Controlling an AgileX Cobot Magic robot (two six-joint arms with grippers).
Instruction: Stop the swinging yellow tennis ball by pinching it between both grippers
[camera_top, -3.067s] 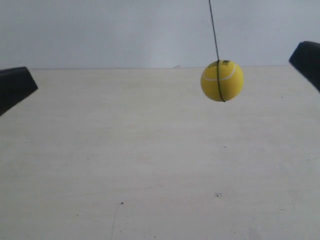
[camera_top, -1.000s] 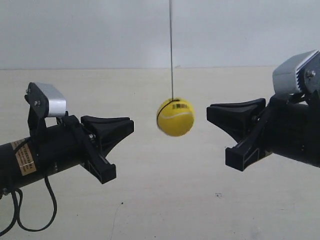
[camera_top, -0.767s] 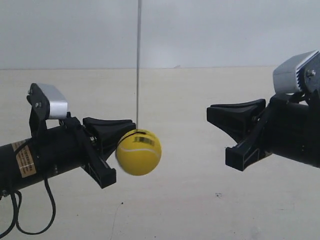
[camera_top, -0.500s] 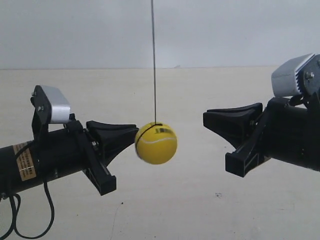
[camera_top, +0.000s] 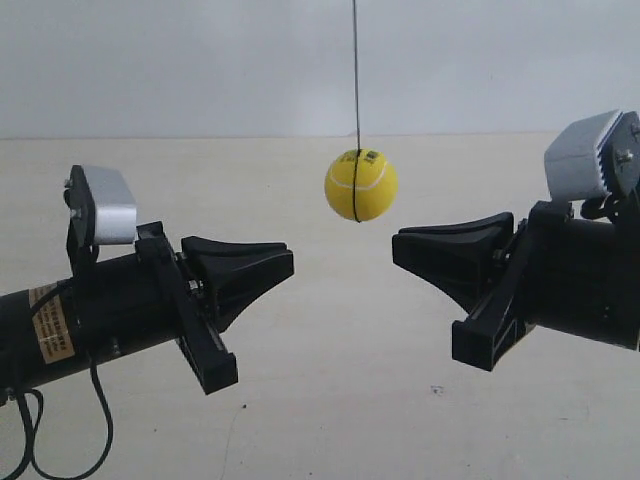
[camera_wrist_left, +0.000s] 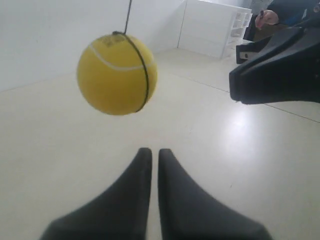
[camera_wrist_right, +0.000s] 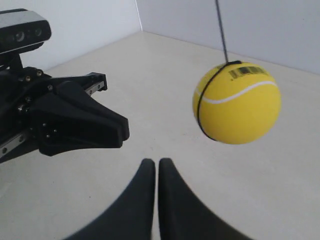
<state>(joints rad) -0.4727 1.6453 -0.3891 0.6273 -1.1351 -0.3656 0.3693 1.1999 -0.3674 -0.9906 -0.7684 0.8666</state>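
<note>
Ball (camera_top: 361, 185) hangs above gap between closed pincers (camera_wrist_left: 151, 151) (camera_wrist_right: 151, 161).

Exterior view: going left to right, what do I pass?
Silver-grey block at the far left, tool at the exterior view's left, yellow tennis ball, tool at the exterior view's right, silver-grey block at the far right.

Yellow tennis ball (camera_top: 361, 185) hung on dark string (camera_top: 354, 60) at upper centre, untouched, left-of-frame gripper (camera_top: 288, 258) and right-of-frame gripper (camera_top: 397, 245) pointed inward just below it, apart.
</note>
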